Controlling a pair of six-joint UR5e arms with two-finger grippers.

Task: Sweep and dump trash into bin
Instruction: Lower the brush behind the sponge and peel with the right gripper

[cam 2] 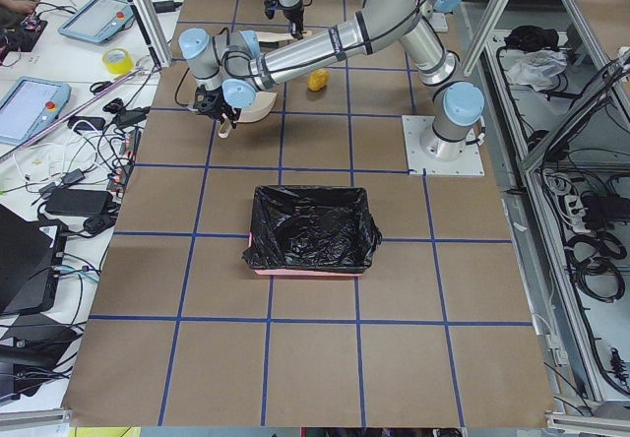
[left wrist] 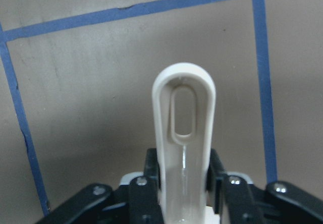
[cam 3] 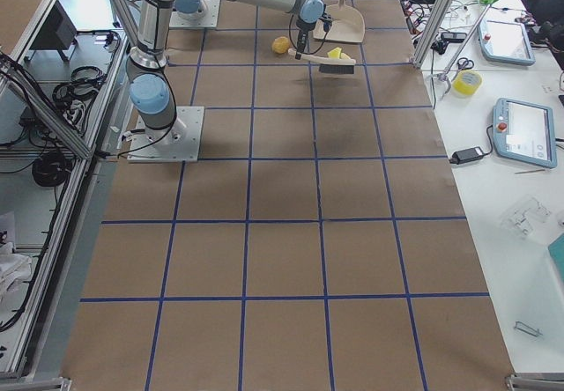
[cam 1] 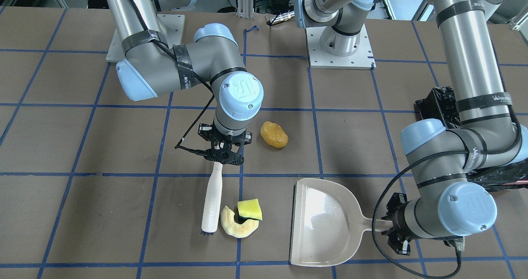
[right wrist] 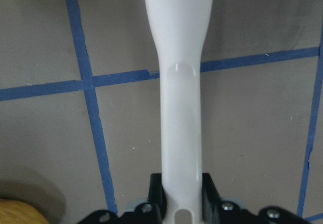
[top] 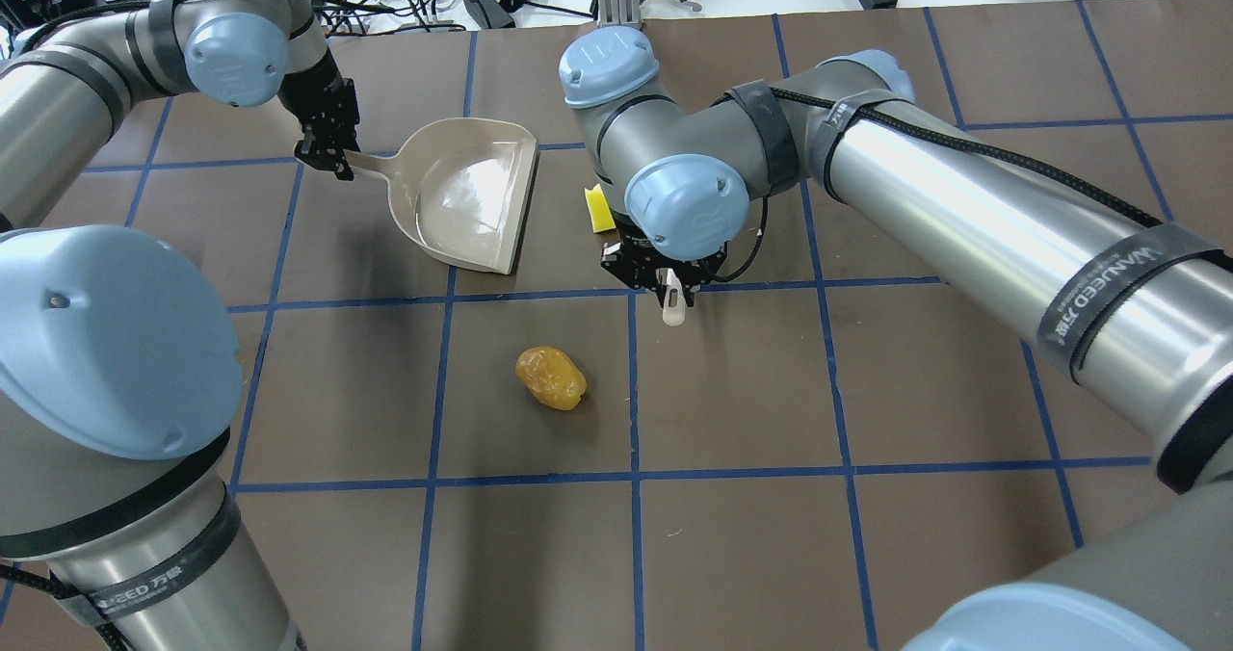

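My left gripper is shut on the handle of the beige dustpan, which is empty and held with its handle off the table. My right gripper is shut on the white handle of a brush, whose bristles are held above the table near the pale crescent piece. The yellow sponge piece lies on the crescent. The golden-brown lump sits apart, near my right wrist, and also shows in the overhead view. The black-lined bin stands out to the left of my left arm.
The table is brown with a blue tape grid. The two arm base plates are at the robot's side. A side bench with tablets and cables runs along the far edge.
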